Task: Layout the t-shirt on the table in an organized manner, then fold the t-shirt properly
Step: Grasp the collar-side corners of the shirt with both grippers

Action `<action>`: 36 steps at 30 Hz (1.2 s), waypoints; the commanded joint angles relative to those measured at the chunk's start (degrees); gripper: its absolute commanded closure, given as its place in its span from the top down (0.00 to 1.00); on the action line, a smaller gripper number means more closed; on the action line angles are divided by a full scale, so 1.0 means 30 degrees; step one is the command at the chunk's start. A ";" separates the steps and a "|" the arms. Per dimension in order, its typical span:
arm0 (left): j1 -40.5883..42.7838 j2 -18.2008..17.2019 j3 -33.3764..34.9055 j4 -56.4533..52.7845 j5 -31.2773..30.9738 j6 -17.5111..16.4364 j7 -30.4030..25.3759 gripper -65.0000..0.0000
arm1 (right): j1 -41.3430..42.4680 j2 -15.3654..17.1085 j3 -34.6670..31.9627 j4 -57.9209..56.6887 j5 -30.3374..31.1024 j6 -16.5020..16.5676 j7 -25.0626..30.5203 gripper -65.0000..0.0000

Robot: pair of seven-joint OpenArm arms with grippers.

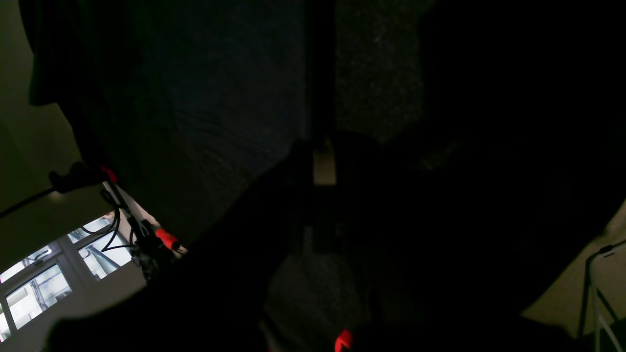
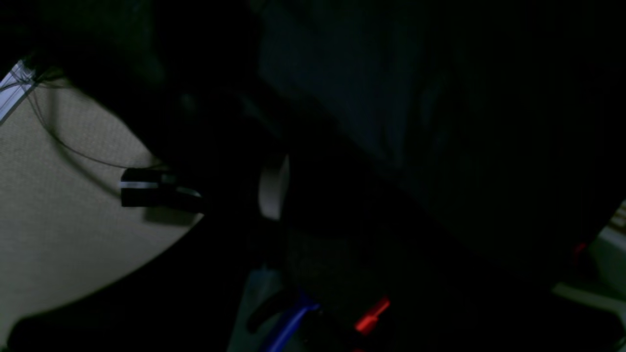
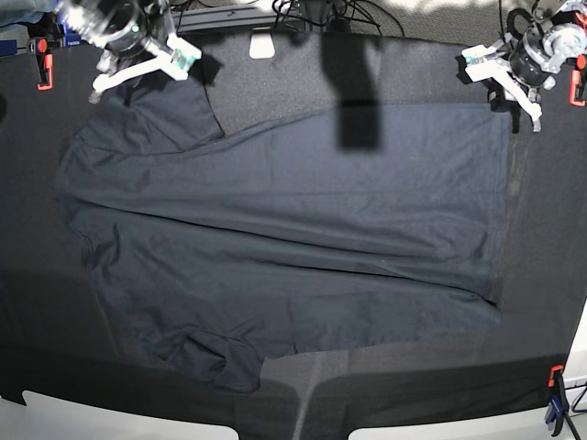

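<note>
The dark navy t-shirt [image 3: 293, 229] lies spread across the black table [image 3: 550, 238], sleeves toward the left and hem on the right. My left gripper [image 3: 514, 99] is at the far right, shut above the shirt's upper hem corner. In the left wrist view, a pale fingertip pad [image 1: 324, 166] sits at the edge of the fabric [image 1: 195, 98]. My right gripper [image 3: 142, 75] is at the far left over the upper sleeve, its white fingers spread open. The right wrist view is very dark and shows navy cloth [image 2: 367, 73] and one pale pad [image 2: 273, 188].
Orange clamps sit at the table's corners [image 3: 41, 69] [image 3: 578, 84] [image 3: 553, 376], with a blue one [image 3: 561, 414] at the near right. A white block [image 3: 262, 44] and cables [image 3: 321, 11] line the back edge. The white front edge [image 3: 110, 412] shows below.
</note>
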 commanded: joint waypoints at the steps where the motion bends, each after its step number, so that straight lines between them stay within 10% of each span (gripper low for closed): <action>1: 0.0211 -0.0313 0.0000 0.0000 -0.0248 -0.0350 0.0131 0.00 | -0.0080 0.0306 -0.0546 0.0357 -0.0743 -0.0750 0.0146 0.27; 14: 0.0211 -0.0313 0.0000 0.0000 -0.0248 -0.0350 0.0131 0.00 | -0.1931 0.5355 -0.7023 0.0357 -0.9158 -0.4736 -0.2674 0.27; 21: 0.0211 -0.0313 0.0000 0.0000 -0.0248 -0.0350 0.0131 0.00 | -0.1902 0.5515 -0.7373 0.0357 -0.9704 -0.4656 -0.0947 0.27; 26: 0.0211 -0.0313 0.0000 0.0000 -0.0248 -0.0350 0.0131 0.00 | -0.1858 0.5778 -0.7373 0.0357 -0.9406 -0.2550 0.0386 0.27; 31: 0.0211 -0.0306 0.0000 0.0000 -0.0255 -0.0350 0.0131 0.00 | -0.1858 0.5107 -0.7373 0.0357 -0.8823 -0.8816 -0.1464 0.27; 36: 0.0204 -0.0306 0.0000 0.0000 -0.0248 -0.0350 0.0131 0.00 | -0.1858 0.3519 -0.7373 0.0357 -0.8706 -1.1089 -0.2455 0.27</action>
